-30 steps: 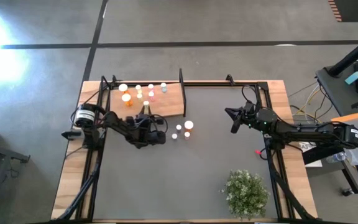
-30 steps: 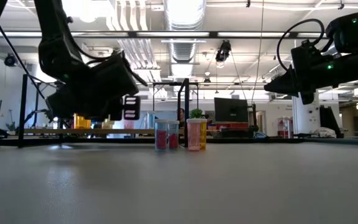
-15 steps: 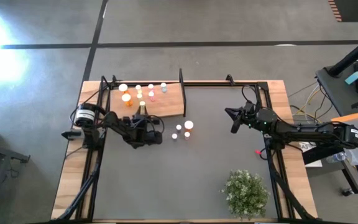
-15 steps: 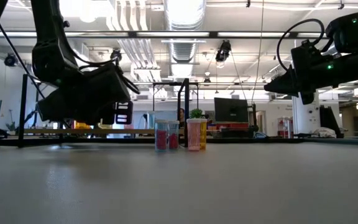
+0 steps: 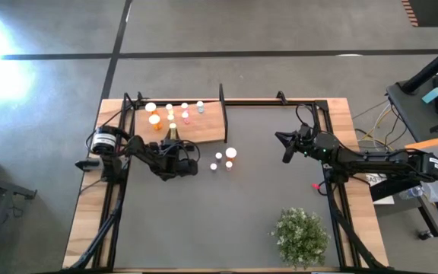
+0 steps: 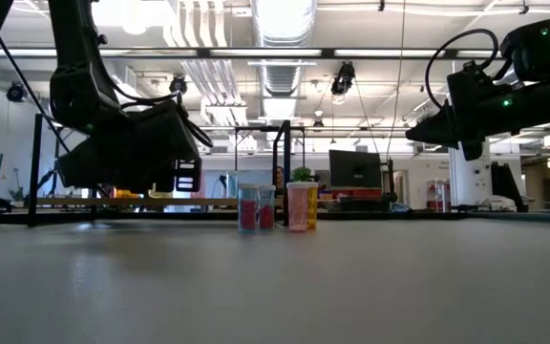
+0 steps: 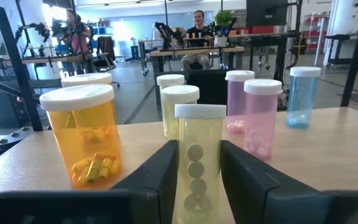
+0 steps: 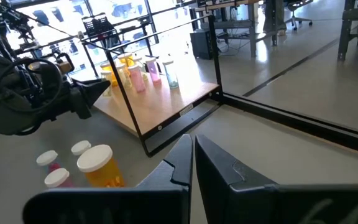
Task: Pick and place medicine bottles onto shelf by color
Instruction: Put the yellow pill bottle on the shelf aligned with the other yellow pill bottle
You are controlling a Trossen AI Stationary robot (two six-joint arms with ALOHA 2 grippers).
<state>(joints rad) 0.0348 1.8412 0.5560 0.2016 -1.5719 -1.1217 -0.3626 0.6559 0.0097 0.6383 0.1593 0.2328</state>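
Observation:
My left gripper point(image 7: 197, 177) is shut on a yellow-green medicine bottle point(image 7: 199, 155) with a white cap, at the near edge of the light-brown shelf point(image 5: 204, 125). Beyond it on the shelf stand orange bottles point(image 7: 82, 137), yellow-green bottles point(image 7: 179, 106), pink bottles point(image 7: 263, 118) and a blue one point(image 7: 303, 96). Several more bottles point(image 5: 223, 160) stand on the grey mat in front of the shelf's near right corner, among them a big orange one point(image 8: 98, 165). My right gripper point(image 8: 192, 158) hangs shut above the mat's right part, holding nothing. My left gripper pinches the yellow-green bottle's body point(image 7: 182, 162) between its two fingers, one on each side, below the white cap. The fingers lie level and come from the table's near side. The bottle stands upright; its bottom is below the picture's edge, so whether it rests on the shelf does not show.
A thin black post point(image 5: 222, 99) stands at the shelf's far right corner. A green bushy plant point(image 5: 301, 236) sits near the table's near right corner. Black frame rails point(image 5: 124, 198) run along both sides of the mat.
My left gripper, still holding the yellow-green bottle upright, has shifted a little toward the table's left edge and sunk slightly at the shelf's near edge.

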